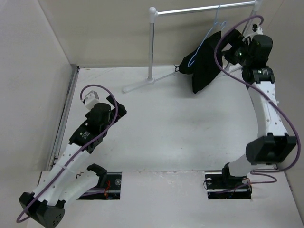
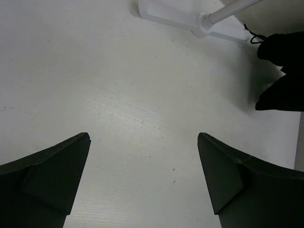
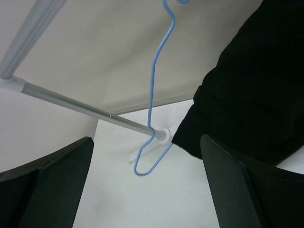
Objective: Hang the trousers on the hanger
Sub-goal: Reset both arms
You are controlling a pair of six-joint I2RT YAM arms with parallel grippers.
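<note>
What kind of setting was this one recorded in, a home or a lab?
Most likely a lab test bench, not a home: a bare white table boxed in by plain panel walls, and on it a small white clothes rack with a blue wire hanger and black trousers hanging there.

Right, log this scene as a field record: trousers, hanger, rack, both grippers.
trousers: black, draped on the hanger, hanging below the rail
hanger: blue wire, hooked over the garment rack's rail
garment rack: white, standing at the far side of the table
left gripper: open, empty, well above bare table
right gripper: open, empty, raised beside hanger and trousers
task state: trousers appear to be on the hanger
</note>
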